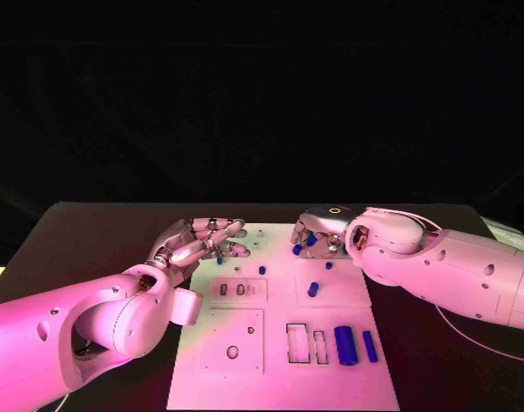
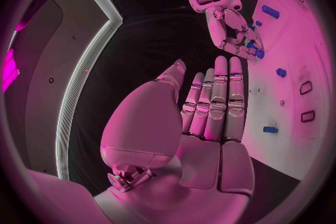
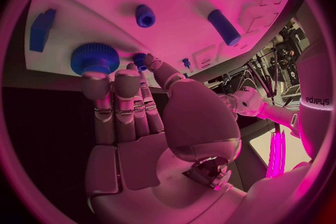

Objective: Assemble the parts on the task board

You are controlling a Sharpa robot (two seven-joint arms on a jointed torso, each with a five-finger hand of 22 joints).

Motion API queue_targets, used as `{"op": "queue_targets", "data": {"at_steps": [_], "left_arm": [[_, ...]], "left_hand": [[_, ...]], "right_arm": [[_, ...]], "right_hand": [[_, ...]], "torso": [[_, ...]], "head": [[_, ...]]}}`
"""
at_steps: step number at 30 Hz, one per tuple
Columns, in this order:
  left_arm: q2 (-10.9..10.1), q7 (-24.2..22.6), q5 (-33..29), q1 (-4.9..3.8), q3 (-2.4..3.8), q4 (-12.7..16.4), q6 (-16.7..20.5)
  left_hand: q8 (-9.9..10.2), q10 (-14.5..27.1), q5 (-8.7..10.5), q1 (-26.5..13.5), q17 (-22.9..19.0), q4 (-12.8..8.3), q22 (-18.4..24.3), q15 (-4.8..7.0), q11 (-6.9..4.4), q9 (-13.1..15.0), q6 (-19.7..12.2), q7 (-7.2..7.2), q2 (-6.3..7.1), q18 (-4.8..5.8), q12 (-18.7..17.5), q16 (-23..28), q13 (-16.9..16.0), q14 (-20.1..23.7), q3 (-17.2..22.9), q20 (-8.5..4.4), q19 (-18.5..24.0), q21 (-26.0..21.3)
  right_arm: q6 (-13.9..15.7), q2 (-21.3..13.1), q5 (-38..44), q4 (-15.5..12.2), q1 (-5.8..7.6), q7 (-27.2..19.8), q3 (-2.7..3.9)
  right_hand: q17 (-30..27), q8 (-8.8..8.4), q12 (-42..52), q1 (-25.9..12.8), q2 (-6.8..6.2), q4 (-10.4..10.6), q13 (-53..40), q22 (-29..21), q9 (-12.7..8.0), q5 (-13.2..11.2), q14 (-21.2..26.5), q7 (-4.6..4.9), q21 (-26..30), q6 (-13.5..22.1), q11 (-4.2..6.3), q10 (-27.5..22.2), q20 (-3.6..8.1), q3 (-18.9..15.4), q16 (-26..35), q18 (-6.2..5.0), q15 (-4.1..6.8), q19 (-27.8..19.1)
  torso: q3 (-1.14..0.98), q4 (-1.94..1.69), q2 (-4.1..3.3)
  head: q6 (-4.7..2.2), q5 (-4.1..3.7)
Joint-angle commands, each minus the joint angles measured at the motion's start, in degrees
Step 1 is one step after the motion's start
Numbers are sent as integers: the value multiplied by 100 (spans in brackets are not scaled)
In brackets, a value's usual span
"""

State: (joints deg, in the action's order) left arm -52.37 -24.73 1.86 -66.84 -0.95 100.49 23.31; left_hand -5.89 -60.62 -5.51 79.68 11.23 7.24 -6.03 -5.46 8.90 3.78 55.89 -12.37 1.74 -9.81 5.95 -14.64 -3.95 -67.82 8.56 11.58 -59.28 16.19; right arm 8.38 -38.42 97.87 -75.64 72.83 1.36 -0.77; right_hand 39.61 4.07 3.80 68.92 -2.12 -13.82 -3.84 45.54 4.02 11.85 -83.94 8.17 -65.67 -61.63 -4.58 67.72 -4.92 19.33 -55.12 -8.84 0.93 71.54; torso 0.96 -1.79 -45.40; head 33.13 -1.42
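Note:
The white task board [image 1: 280, 365] lies in the middle of the table. My right hand [image 1: 319, 232] is over its far edge. Its fingertips [image 3: 105, 79] touch a round knurled blue knob [image 3: 94, 57], and its thumb and a finger pinch a small blue peg [image 3: 140, 59]. My left hand [image 1: 200, 242] hovers at the board's far left corner, fingers [image 2: 218, 95] straight and side by side, holding nothing. Other blue parts lie on the board: a short cylinder [image 1: 314, 289], a small stud [image 1: 262, 269] and two long bars [image 1: 345, 343] near the front right.
Empty slots and cut-outs [image 1: 298, 342] are spread over the board's near half. The black table [image 1: 88, 232] runs on both sides. Both forearms reach in over the board's side edges. A pale object [image 1: 515, 236] sits at the table's right edge.

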Motion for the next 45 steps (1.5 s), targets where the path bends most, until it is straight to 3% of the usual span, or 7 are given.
{"op": "queue_targets", "data": {"at_steps": [1, 13, 19, 26, 35, 40, 45], "left_arm": [[12, -1, 57, -6, 5, 4, -124], [13, 28, 57, -6, 5, 2, -158], [12, 38, 57, -6, 5, 5, -176], [9, 58, 57, -6, 5, -13, -165], [6, 84, 57, -7, 5, -39, -144], [4, 72, 57, -7, 5, -41, -165], [-3, 73, 57, -7, 5, -39, -170]], "left_hand": [[42, 4, -26, 21, 10, -39, -3, -6, 25, -3, 4, -34, -28, -62, -41, -23, 8, 25, 3, 6, -34, 12], [60, 24, -26, 25, 31, -58, 1, -14, 36, -5, -13, -48, -26, -58, -60, -37, 10, 54, 12, 9, -27, 4], [68, 32, -26, 29, 40, -68, 3, -16, 40, -6, -21, -53, -27, -58, -68, -45, 11, 64, 19, 10, -25, 2], [73, 39, -26, 31, 46, -74, 4, -18, 43, -6, -27, -56, -28, -57, -73, -50, 12, 69, 22, 11, -25, 1], [80, 45, -24, 20, 56, -76, 5, -22, 48, -6, -34, -62, -26, -56, -80, -58, 12, 80, 21, 13, -24, -2], [89, 52, -20, -13, 72, -78, 11, -32, 56, -4, -41, -68, -3, -53, -89, -65, 10, 111, 4, 21, -12, -13], [89, 52, -20, -15, 73, -79, 12, -33, 56, -4, -41, -69, -2, -53, -89, -65, 10, 114, 3, 22, -11, -14]], "right_arm": [[-89, 18, 89, 4, 4, -25, 2], [-198, 81, 89, 69, 7, 5, 2], [-160, 111, 127, 104, 8, 15, 2], [211, 89, -13, 65, 8, -121, 2], [1050, 71, -530, 42, 10, -290, 20], [1215, 175, -376, 135, 17, -235, 23], [1257, 367, -242, 324, 37, -118, 24]], "right_hand": [[31, -18, 1, 16, 40, 45, -1, 24, 7, -22, -95, 1, -32, -51, -3, -19, -34, 20, -53, 77, -38, -22], [276, 33, 38, -15, 139, 265, -20, 248, 40, -54, -80, -46, -233, -237, 47, 142, -22, 119, -333, 99, -10, -8], [434, 106, 78, 86, 213, 329, -41, 425, 90, -278, -85, -132, -374, -428, 122, 333, 24, 237, -505, 122, 47, 51], [422, 118, 69, 14, 188, 446, -47, 446, 107, -349, -64, -166, -403, -474, 144, 390, 42, 243, -529, 125, 62, 41], [423, 125, 62, 35, 214, 500, -51, 457, 119, -348, -51, -178, -419, -495, 160, 425, 54, 297, -548, 125, 75, 34], [424, 120, 53, 25, 181, 515, -50, 460, 120, -365, -48, -169, -424, -489, 154, 425, 56, 294, -555, 126, 73, 30], [444, 112, 43, 17, 160, 538, -49, 468, 121, -402, -47, -162, -432, -480, 150, 423, 56, 298, -577, 128, 71, 29]], "torso": [[4, -10, -38], [1, -24, -93], [1, -31, -113], [2, -34, -121], [12, -50, -145], [12, -52, -156], [11, -57, -165]], "head": [[-26, -12], [-42, -18], [-34, -13], [-46, -15], [-77, -15], [-124, -2], [-119, -21]]}}
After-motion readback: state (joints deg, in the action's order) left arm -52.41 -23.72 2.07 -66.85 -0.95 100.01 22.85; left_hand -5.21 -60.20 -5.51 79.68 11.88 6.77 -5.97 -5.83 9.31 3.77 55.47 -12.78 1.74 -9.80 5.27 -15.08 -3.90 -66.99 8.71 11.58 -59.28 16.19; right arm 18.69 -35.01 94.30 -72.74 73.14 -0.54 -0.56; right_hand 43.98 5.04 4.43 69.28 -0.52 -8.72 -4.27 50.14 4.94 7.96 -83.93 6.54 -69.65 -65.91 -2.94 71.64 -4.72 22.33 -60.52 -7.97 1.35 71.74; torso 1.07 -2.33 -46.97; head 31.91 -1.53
